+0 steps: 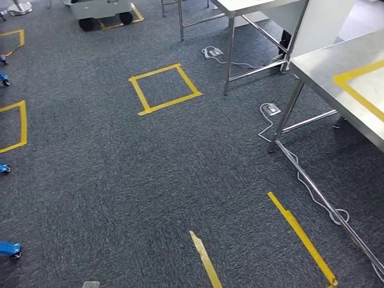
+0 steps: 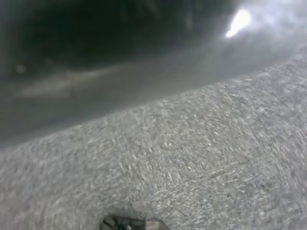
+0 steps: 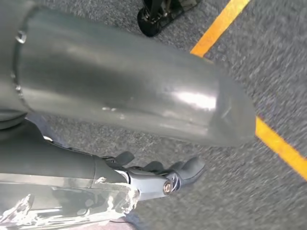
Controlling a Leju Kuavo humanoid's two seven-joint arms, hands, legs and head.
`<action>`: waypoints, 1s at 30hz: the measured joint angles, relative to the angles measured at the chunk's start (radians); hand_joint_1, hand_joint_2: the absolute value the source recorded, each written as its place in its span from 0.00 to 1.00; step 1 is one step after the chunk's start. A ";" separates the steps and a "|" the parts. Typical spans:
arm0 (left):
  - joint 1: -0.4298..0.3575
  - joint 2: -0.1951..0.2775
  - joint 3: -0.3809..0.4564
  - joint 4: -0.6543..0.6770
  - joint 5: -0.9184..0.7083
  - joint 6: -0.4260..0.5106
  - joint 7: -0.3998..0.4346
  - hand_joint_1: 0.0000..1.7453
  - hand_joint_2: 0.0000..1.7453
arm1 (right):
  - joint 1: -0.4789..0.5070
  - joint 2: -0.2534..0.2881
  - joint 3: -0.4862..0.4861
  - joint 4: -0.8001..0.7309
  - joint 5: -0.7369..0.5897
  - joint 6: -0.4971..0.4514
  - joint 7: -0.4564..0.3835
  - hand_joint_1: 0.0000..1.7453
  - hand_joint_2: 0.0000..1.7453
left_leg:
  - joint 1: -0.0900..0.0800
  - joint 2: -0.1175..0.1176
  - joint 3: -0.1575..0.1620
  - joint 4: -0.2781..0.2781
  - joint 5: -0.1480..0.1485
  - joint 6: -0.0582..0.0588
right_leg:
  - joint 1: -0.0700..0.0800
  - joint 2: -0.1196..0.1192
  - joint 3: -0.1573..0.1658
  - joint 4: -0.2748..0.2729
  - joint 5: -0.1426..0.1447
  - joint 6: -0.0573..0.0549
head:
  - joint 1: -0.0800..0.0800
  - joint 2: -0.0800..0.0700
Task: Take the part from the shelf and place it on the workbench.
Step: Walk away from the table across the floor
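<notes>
Well off to the right in the head view stands the steel bench (image 1: 317, 75), a yellow tape outline (image 1: 357, 93) marked on its top. It rests on thin metal legs over grey carpet (image 1: 135, 174). A second steel table (image 1: 244, 7) stands beyond it, near the top of the picture. White cables (image 1: 312, 192) trail across the carpet under the bench, past two small floor sockets (image 1: 272, 110). A yellow tape square (image 1: 165, 89) lies on the carpet well apart from the bench, and two yellow strips (image 1: 302, 237) lie nearer the robot. Small blue pieces (image 1: 9, 248) sit along the left edge, and a white wheeled unit (image 1: 102, 11) stands far back.

At the right wrist the right hand (image 3: 159, 177) hangs over the carpet beside a yellow line (image 3: 278, 146). Its dark fingers (image 3: 190, 167) reach out nearly straight and lie close together. Behind them lies my own dark forearm with crinkled clear wrap (image 3: 72, 206). I see no part at the fingers.

The left wrist picture is blurred. A small dark shape (image 2: 126, 223) at its edge over the carpet may be the left hand, and I cannot tell how its fingers lie.
</notes>
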 joint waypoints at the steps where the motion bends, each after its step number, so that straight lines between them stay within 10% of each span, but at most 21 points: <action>1: -0.002 -0.001 0.000 0.000 0.000 0.000 0.000 0.00 0.00 | 0.001 0.000 0.000 0.000 0.000 0.000 0.000 0.00 0.00 | 0.003 0.026 -0.028 0.061 -0.033 -0.008 | 0.000 -0.016 0.001 -0.001 0.000 -0.002 | -0.004 0.000; 4: -0.003 -0.001 0.001 0.000 0.000 0.000 0.000 0.00 0.00 | 0.003 0.000 0.000 0.000 0.000 0.000 0.000 0.00 0.00 | 0.021 0.049 -0.092 0.199 -0.076 -0.027 | 0.000 -0.062 0.002 0.000 -0.004 -0.001 | -0.006 0.000; 8: -0.002 -0.001 0.002 -0.001 -0.001 0.002 0.000 0.00 0.00 | 0.003 -0.001 0.002 0.000 0.000 0.000 0.000 0.00 0.00 | 0.029 0.102 0.019 -0.005 0.029 -0.035 | -0.002 -0.108 0.010 0.004 -0.017 0.015 | -0.008 0.000; 12: -0.004 -0.005 0.004 -0.002 -0.003 0.008 0.004 0.00 0.00 | 0.002 -0.001 0.008 -0.001 -0.001 0.000 0.002 0.00 0.00 | 0.017 0.110 0.044 -0.064 0.031 0.000 | 0.004 -0.144 0.020 0.003 -0.029 0.039 | -0.009 0.000; 15: 0.000 -0.008 0.010 -0.003 -0.009 0.017 0.007 0.00 0.00 | 0.002 -0.002 0.016 -0.002 -0.004 0.000 0.006 0.00 0.00 | 0.019 0.079 0.042 -0.070 0.038 0.023 | -0.002 -0.082 -0.002 0.065 -0.079 0.052 | -0.005 0.000; 19: -0.002 -0.016 0.012 -0.005 -0.032 0.042 0.020 0.00 0.00 | 0.007 -0.004 0.026 -0.004 -0.011 0.001 0.014 0.00 0.00 | 0.014 0.028 0.035 -0.069 0.041 0.035 | 0.002 -0.025 -0.125 0.302 -0.169 0.043 | -0.001 0.000; 23: 0.001 -0.025 0.012 -0.006 -0.050 0.075 0.025 0.00 0.00 | 0.012 -0.005 0.040 -0.015 -0.017 0.009 0.016 0.00 0.00 | 0.009 -0.028 0.038 -0.067 0.042 0.033 | 0.005 0.028 -0.065 0.123 -0.033 0.021 | 0.000 0.000; 26: -0.001 -0.031 0.013 -0.007 -0.064 0.084 0.021 0.00 0.00 | 0.018 -0.006 0.055 -0.029 -0.034 0.018 0.016 0.00 0.00 | 0.012 -0.064 0.023 -0.062 0.048 0.018 | 0.004 0.076 -0.026 0.029 -0.012 0.015 | -0.001 0.000; 28: 0.002 -0.031 0.016 -0.007 -0.073 0.089 0.019 0.00 0.00 | 0.022 -0.005 0.071 -0.036 -0.048 0.022 0.015 0.00 0.00 | 0.015 -0.074 0.015 -0.062 0.051 0.004 | 0.002 0.053 -0.017 0.017 -0.009 0.013 | -0.002 0.000; 30: 0.004 -0.031 0.018 -0.008 -0.080 0.094 0.017 0.00 0.00 | 0.027 -0.003 0.086 -0.042 -0.056 0.024 0.015 0.00 0.00 | 0.012 -0.029 -0.005 -0.020 0.023 -0.008 | -0.002 0.024 -0.007 0.003 -0.002 0.007 | -0.008 0.000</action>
